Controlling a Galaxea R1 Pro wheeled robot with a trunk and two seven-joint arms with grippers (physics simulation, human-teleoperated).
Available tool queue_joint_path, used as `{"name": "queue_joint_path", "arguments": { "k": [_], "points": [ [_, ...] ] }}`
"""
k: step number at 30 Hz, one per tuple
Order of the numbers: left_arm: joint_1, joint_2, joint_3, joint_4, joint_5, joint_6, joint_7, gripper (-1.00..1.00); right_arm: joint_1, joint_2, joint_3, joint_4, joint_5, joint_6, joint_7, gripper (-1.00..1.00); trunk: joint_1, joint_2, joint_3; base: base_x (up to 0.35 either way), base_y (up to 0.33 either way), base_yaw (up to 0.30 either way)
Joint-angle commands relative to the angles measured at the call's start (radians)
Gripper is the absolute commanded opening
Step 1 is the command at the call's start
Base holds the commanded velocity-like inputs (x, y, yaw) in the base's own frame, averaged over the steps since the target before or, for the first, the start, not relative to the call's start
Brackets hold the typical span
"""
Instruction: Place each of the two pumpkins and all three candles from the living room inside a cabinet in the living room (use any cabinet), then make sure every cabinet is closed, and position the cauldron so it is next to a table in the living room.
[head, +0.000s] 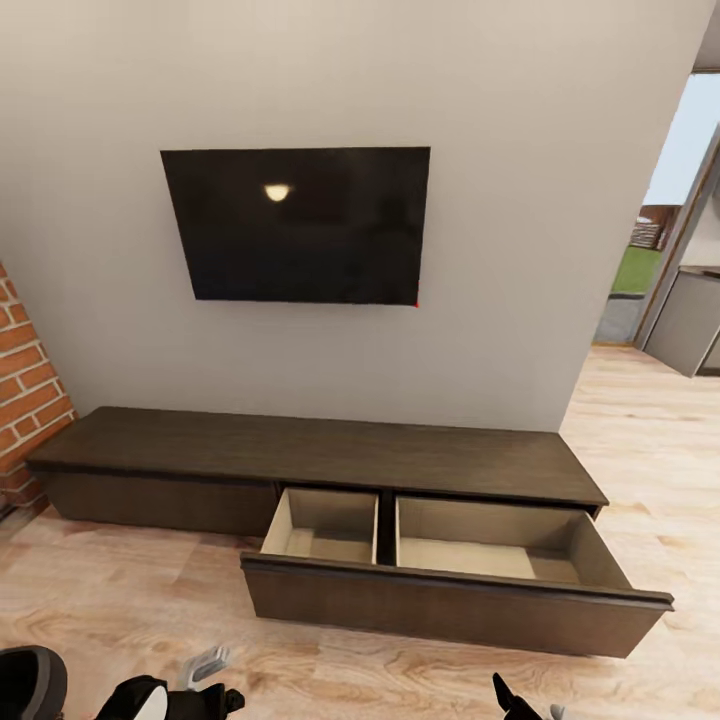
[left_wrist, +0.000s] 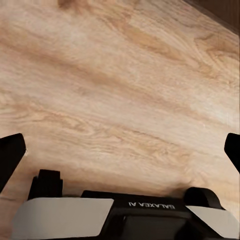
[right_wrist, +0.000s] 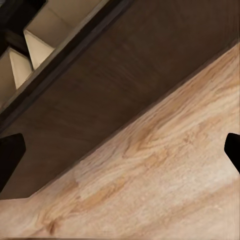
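The cabinet (head: 320, 455) drawer (head: 455, 570) stands pulled out, empty, ready for loading, while both end effectors hang spread apart, holding nothing.

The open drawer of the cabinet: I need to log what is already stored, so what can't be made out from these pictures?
- Drawer, head view: its own front panel hides the near floor of both compartments; the floor that shows is bare.
- Cabinet left section: shut front hides the inside.
- Drawer, right wrist view: compartments cut off by the picture's edge.
- Left gripper and right gripper: fingertips cut by the edges, wide apart.
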Motion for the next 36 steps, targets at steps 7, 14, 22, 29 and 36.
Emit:
{"name": "queue_joint_path", "arguments": {
  "k": [7, 14, 22, 29, 36],
  "points": [
    [-0.003, 0.000, -0.005, 0.120, 0.003, -0.127, 0.074, 1.00, 0.000, 0.000, 0.001, 0.001, -0.006, -0.004, 0.004, 1.00, -0.027, 0.049, 0.028, 0.000, 0.000, 0.224],
    [-0.003, -0.024, 0.001, 0.133, 0.011, -0.212, 0.155, 1.00, -0.001, 0.000, 0.002, 0.001, -0.003, -0.006, 0.002, 1.00, -0.050, 0.091, 0.053, 0.000, 0.000, 0.225],
    [-0.002, -0.049, 0.022, 0.185, 0.016, -0.333, 0.159, 1.00, -0.001, 0.001, 0.002, 0.000, 0.035, -0.029, -0.076, 1.00, -0.050, 0.091, 0.061, 0.000, 0.000, 0.225],
    [-0.001, -0.087, 0.022, 0.193, 0.016, -0.408, 0.158, 1.00, 0.000, 0.009, 0.002, 0.000, 0.086, -0.034, -0.104, 1.00, -0.050, 0.091, 0.067, -0.002, 0.000, 0.228],
    [-0.001, -0.098, 0.023, 0.247, 0.013, -0.451, 0.160, 1.00, 0.000, 0.065, 0.002, -0.002, 0.195, -0.035, -0.228, 1.00, -0.050, 0.091, 0.073, -0.218, 0.000, 0.244]
  ]
}}
